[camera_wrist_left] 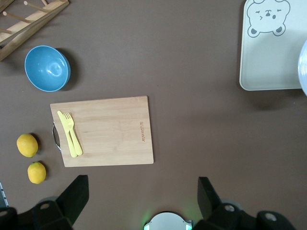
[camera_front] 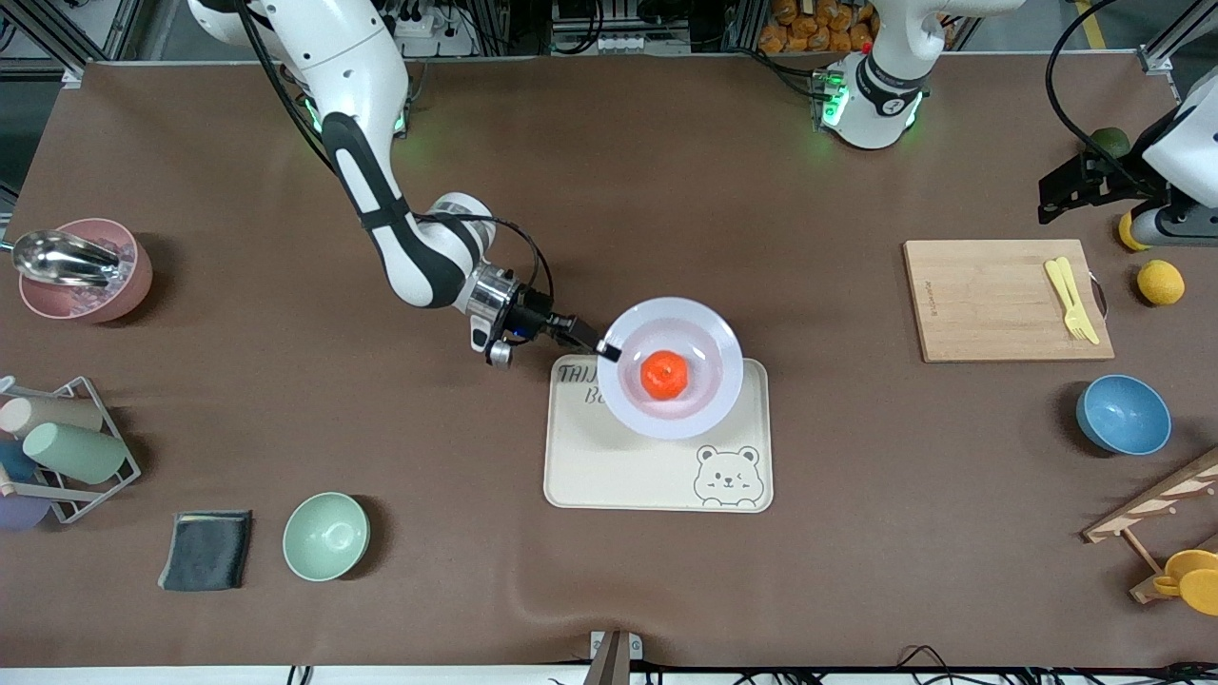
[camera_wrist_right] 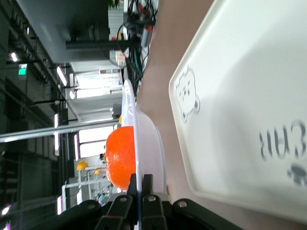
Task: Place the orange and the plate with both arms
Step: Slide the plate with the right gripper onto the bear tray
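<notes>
My right end effector (camera_front: 609,350) pinches the rigid plate (camera_front: 671,366) rim, frame center; the loose orange (camera_front: 664,374) may roll. Left end effector (camera_wrist_left: 141,196) waits, released.

Red-orange orange (camera_front: 664,374); pale lavender-white plate (camera_front: 706,328).

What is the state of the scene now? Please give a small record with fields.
right hand: shut on the plate's rim, over the tray
plate: held above the cream tray
orange: lying in the plate
left hand: open, holding nothing, waiting above the wooden board
</notes>
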Robot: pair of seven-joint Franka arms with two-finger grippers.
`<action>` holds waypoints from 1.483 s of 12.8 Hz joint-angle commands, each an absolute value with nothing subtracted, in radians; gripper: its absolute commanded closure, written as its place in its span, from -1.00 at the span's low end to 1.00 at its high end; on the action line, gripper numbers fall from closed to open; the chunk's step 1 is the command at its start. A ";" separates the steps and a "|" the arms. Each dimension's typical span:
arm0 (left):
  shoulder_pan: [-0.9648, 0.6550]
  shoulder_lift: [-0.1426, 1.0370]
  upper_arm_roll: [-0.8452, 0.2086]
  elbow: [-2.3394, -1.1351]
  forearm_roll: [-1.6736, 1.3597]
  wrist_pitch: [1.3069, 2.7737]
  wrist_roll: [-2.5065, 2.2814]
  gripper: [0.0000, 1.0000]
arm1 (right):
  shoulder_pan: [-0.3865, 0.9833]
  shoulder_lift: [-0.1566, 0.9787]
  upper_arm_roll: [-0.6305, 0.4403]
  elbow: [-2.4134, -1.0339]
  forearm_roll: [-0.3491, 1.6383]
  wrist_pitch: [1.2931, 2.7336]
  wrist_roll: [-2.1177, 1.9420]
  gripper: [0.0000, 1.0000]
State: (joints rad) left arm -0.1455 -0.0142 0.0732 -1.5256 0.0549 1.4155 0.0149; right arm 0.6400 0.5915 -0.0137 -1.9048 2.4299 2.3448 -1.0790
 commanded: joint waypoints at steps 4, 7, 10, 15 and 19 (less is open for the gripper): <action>-0.140 -0.015 0.077 -1.511 0.025 1.397 0.031 -1.00 | 0.581 0.762 -0.006 -1.712 2.372 2.382 -1.066 1.00; -0.140 -0.015 0.078 -1.511 0.025 1.397 0.035 -1.00 | 0.583 0.798 -0.006 -1.684 2.346 2.417 -1.071 1.00; -0.138 -0.015 0.078 -1.511 0.025 1.397 0.034 -1.00 | 0.600 0.807 -0.003 -1.651 2.315 2.514 -1.066 1.00; -0.138 -0.015 0.078 -1.511 0.025 1.397 0.034 -1.00 | 0.618 0.811 -0.002 -1.651 2.322 2.516 -1.068 1.00; -0.138 -0.015 0.078 -1.511 0.025 1.397 0.035 -1.00 | 0.634 0.825 -0.003 -1.651 2.321 2.516 -1.074 1.00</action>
State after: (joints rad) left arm -0.1450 -0.0142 0.0752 -1.5250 0.0518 1.4149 0.0149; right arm 0.6257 0.8028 -0.0029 -1.6828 2.3304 2.5048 -1.0773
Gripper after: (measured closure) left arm 0.000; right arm 0.952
